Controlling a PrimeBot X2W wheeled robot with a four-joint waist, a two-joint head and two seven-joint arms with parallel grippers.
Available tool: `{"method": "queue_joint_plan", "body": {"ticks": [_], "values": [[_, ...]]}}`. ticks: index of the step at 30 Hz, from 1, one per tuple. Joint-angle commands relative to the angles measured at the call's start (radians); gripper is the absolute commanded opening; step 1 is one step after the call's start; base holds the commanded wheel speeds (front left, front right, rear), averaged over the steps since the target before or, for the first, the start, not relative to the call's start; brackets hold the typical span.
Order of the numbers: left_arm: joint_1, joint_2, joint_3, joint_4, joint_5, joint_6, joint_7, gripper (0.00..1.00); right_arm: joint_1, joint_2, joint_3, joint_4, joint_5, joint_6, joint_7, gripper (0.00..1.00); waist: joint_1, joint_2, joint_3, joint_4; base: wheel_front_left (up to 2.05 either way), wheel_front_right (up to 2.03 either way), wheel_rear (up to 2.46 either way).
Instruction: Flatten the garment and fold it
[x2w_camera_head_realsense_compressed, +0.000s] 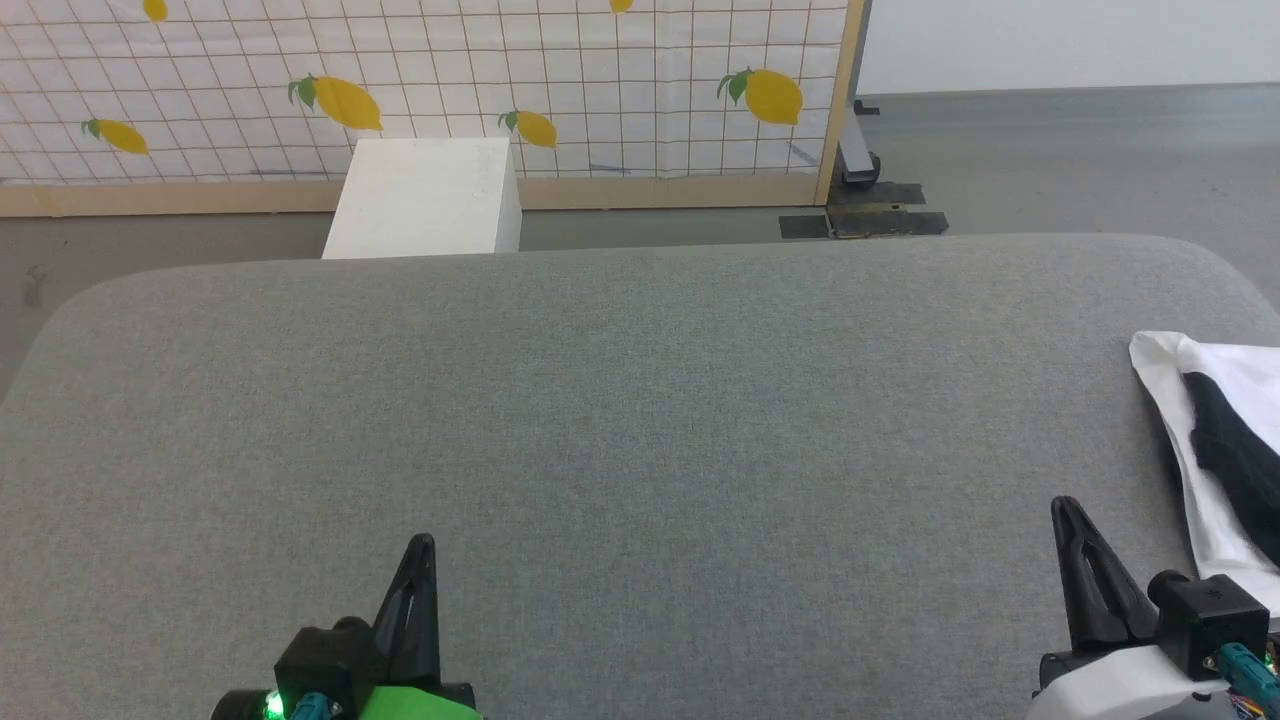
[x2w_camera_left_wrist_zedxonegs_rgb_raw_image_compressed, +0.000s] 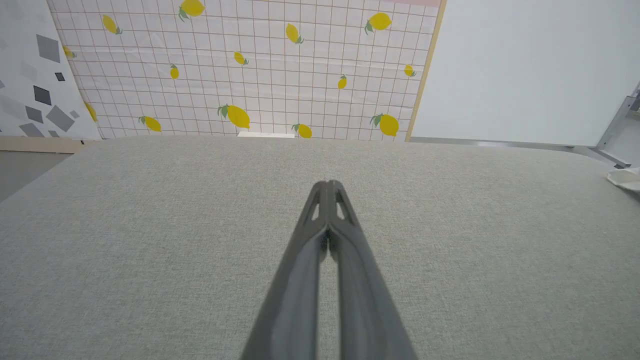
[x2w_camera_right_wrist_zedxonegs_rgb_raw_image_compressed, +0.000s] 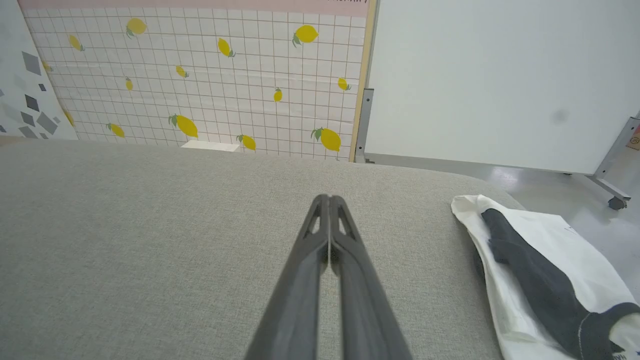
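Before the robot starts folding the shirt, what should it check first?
1. Is the left gripper open to grab: not ok, shut and empty.
2. Is the right gripper open: not ok, shut and empty.
3. Is the garment on the grey surface: ok, at its right edge.
4. Is the garment flat: not ok, bunched up.
5. Is the way from the right gripper to the garment free: ok, nothing lies between.
6. Is the print side up: cannot tell.

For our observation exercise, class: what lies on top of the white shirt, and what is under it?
A black sleeve lies across the shirt, which rests on the grey cushion. The cushion beneath it, and the shirt's underside, are covered.
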Motion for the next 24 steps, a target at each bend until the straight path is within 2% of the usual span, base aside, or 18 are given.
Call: {"method": "queue_joint_plan", "body": {"ticks": [1,24], "values": [[-0.020,-0.005,0.011,0.004,0.011,-0.007,0.005,0.00,-0.022,0.001,0.005,0.005,0.000,0.000,0.004,0.00,0.0001,0.0000,0.000,0.000,0.00,0.00,0.00],[-0.046,-0.035,0.067,0.011,0.071,-0.043,0.051,0.00,-0.053,0.001,0.023,0.024,0.000,-0.001,0.018,0.00,0.0001,0.0000,0.003,-0.003,0.00,0.00,0.00]]}}
